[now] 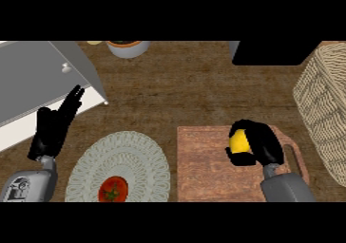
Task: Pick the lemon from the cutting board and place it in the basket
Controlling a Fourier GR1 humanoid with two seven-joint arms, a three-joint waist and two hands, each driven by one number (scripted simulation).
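A yellow lemon point(238, 142) shows between the curled fingers of my right hand point(261, 140), over the right part of the reddish-brown cutting board point(204, 166). I cannot tell whether the lemon rests on the board or is lifted off it. The woven wicker basket point(330, 104) stands at the right edge, to the right of that hand and apart from it. My left hand point(55, 126) rests open at the left, fingers pointing up, holding nothing.
A pale woven round mat point(127, 156) lies left of the board with a red tomato point(113, 189) on its near side. A grey and white cabinet point(35, 80) fills the upper left. A grey pot point(128, 47) and a black box point(274, 52) stand at the back.
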